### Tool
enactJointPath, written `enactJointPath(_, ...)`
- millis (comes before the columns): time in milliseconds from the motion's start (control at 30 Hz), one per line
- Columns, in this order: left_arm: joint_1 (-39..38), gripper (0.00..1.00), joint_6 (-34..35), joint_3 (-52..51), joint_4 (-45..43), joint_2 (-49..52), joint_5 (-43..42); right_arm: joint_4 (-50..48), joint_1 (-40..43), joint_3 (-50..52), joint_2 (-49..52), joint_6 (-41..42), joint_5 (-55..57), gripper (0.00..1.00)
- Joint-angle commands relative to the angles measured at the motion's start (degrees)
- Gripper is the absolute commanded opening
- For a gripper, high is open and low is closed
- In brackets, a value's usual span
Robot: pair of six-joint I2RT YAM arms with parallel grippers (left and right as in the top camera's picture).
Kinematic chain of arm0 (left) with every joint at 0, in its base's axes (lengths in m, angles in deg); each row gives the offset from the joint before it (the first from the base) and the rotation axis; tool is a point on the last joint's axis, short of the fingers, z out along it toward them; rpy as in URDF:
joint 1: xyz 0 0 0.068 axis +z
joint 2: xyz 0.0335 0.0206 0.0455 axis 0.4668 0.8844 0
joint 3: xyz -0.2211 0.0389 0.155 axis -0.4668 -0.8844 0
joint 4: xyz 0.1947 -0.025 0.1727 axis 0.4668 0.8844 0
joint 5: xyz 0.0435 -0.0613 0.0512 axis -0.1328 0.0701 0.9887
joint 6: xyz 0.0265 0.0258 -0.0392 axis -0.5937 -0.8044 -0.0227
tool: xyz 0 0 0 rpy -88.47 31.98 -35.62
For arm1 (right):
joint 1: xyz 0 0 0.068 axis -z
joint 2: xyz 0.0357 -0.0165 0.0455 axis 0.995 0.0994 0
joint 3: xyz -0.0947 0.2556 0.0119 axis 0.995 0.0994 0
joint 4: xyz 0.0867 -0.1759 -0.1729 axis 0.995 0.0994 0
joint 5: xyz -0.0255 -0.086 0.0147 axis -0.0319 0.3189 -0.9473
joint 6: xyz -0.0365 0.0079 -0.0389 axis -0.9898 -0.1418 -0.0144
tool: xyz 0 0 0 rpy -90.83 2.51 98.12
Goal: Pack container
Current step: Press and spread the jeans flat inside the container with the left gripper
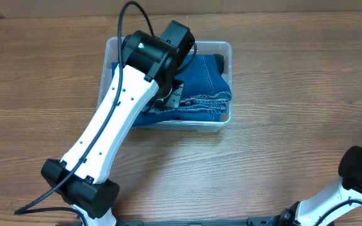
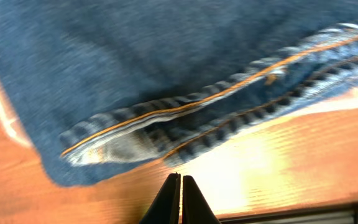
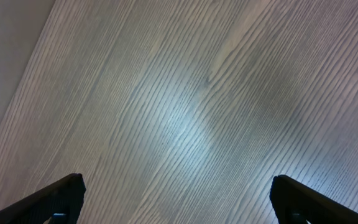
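Upper centre of the table (image 1: 294, 125): container (image 1: 226, 47) holds folded jeans (image 1: 206, 81); my left gripper (image 2: 181, 182), pinched shut and empty, hangs above, probably to tamp them down (right gripper (image 3: 179, 193) spread wide, parked aside)

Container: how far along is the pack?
Done: folded blue jeans lie in the container, part of them hanging over its front-left rim, as far as the left arm lets the overhead show. In hand: nothing. The left gripper is shut and empty just over the hem; the right gripper is open above the table. Left: perhaps tucking the hem down, then pulling the left arm out. No lid in view.
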Motion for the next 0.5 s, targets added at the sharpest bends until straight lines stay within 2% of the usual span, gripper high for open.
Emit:
enactJointPath(0, -0.1, 0.04, 8.6, -6.6, -0.6, -0.2, 7.6, -0.2, 0.1, -0.5, -0.3, 0.0, 0.2, 1.00)
enactJointPath(167, 0.3, 0.04, 8.9, -15.6, -10.8, -0.2, 7.4, -0.2, 0.1, -0.5, -0.3, 0.0, 0.2, 1.00)
enactJointPath(467, 2.4, 0.04, 7.3, -26.8, -22.6, -0.2, 10.1, -0.2, 0.1, -0.5, -0.3, 0.0, 0.1, 1.00)
